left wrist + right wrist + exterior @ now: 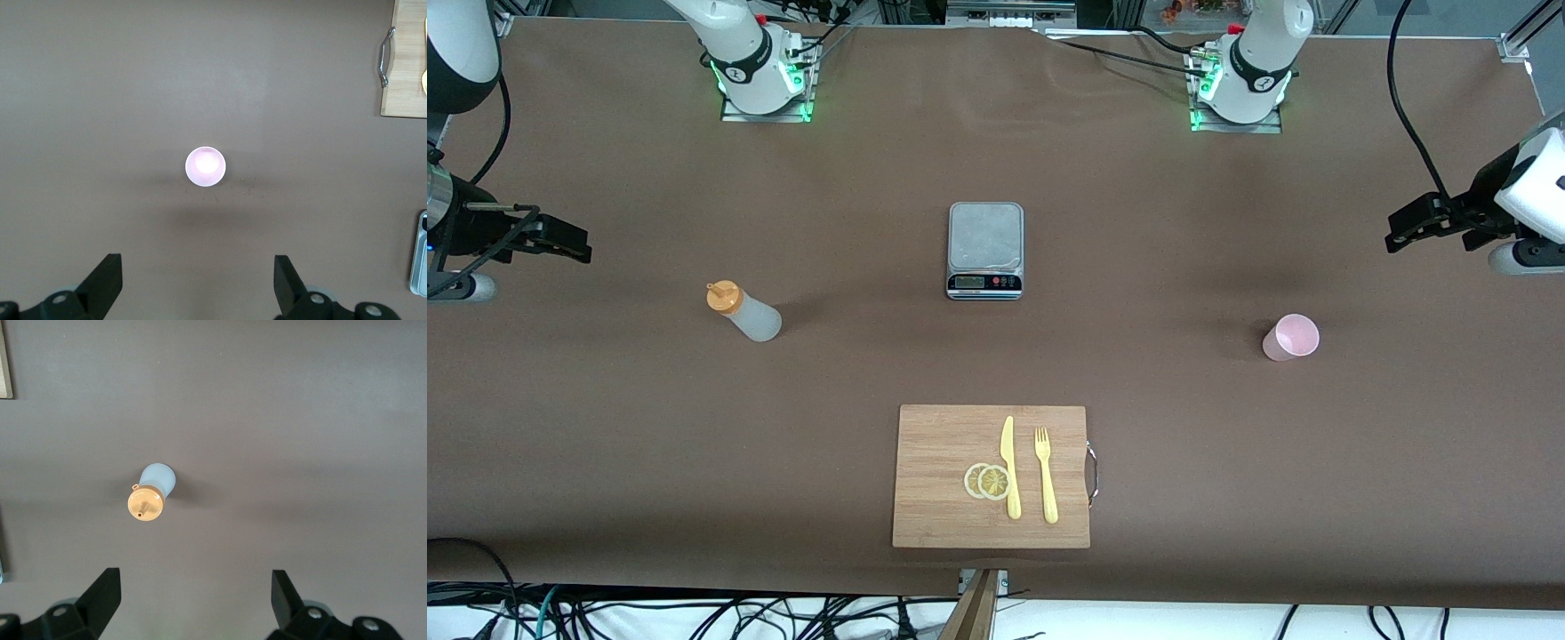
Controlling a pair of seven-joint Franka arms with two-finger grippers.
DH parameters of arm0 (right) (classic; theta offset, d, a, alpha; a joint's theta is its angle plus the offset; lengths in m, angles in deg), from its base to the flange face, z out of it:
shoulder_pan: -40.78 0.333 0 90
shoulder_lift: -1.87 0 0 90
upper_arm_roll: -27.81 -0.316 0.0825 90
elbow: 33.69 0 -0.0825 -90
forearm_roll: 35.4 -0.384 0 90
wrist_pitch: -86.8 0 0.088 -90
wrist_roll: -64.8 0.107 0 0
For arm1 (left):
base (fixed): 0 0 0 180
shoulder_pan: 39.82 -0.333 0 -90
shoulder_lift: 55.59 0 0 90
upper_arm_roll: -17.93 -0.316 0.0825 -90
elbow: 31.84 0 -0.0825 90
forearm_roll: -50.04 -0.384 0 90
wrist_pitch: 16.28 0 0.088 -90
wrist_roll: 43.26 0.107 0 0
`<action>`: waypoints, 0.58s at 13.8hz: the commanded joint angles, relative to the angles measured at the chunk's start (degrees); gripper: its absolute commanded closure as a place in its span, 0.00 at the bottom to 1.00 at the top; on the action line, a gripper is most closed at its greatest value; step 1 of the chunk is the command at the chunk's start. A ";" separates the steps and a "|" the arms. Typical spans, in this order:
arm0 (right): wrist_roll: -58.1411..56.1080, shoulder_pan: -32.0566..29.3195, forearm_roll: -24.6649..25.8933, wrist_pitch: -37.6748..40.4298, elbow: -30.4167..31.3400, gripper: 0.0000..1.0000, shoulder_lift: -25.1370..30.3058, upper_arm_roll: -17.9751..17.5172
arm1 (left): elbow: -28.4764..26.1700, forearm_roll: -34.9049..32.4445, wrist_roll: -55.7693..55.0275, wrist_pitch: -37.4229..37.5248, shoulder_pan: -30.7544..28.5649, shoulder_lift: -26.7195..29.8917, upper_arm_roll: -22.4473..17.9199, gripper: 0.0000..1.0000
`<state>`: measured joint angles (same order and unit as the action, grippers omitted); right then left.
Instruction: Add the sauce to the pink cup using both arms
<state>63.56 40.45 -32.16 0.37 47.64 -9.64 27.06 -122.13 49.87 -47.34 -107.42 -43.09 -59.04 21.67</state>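
Note:
The sauce bottle (744, 313), whitish with an orange cap, stands upright toward the right arm's end of the table. From above in the right wrist view, the bottle (150, 495) lies well clear of my right gripper (195, 580), which is open and empty. The pink cup (1290, 337) stands upright toward the left arm's end. In the left wrist view the cup (205, 166) sits apart from my left gripper (198, 267), also open and empty. Both grippers hang over bare table at its ends: the right gripper (574, 242) and the left gripper (1405, 229).
A kitchen scale (985, 250) sits mid-table between bottle and cup. Nearer the front camera lies a wooden cutting board (934, 444) with a yellow knife (1010, 467), a yellow fork (1046, 474) and two lemon slices (987, 481). The board's metal handle (383, 57) faces the cup.

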 commanded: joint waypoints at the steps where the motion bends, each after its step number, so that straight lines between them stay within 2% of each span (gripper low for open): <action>1: -0.60 -0.46 -0.79 -0.40 0.32 0.00 0.35 -0.30 | 1.52 -0.10 -0.58 1.15 0.27 -1.39 0.57 0.00; 8: -0.60 -0.46 -0.79 -0.49 0.32 0.00 0.35 -0.21 | 1.70 1.48 -0.58 -0.17 -0.08 -2.09 0.48 0.00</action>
<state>63.56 40.44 -32.16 0.34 47.64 -9.65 27.06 -122.06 50.46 -47.34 -107.79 -42.93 -60.38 22.05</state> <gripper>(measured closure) 0.000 0.000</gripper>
